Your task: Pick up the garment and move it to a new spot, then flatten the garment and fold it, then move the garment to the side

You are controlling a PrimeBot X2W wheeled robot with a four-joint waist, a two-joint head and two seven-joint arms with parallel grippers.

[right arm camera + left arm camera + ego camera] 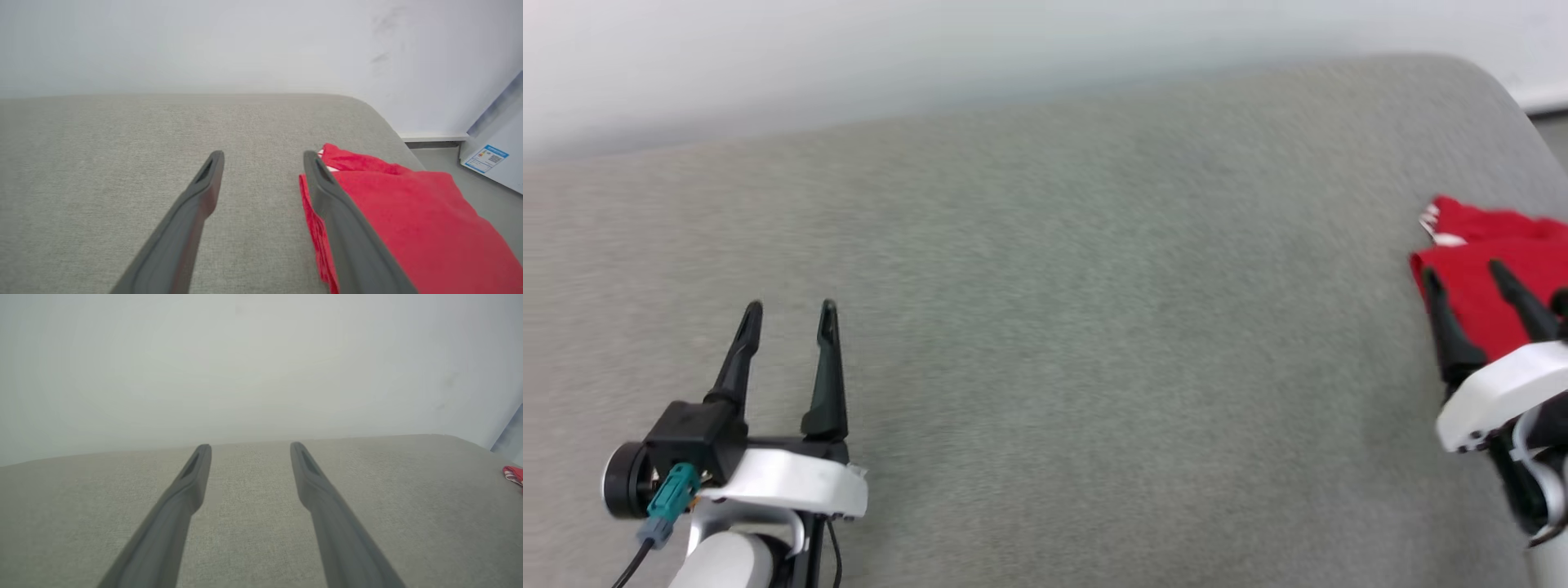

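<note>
While both arms hang over the grey cushioned surface [1045, 327], the garment [1507, 245] lies as a folded red bundle at 3 o'clock in the head view, near the surface's rounded corner. A bit of white-striped trim shows at its far end.

Right gripper [1462, 271]: fingers spread, nothing between them. One finger overlaps the bundle's left edge; it is not touching it.

Left gripper [792, 309]: at 8 o'clock, spread wide, empty, well apart from the garment.
</note>
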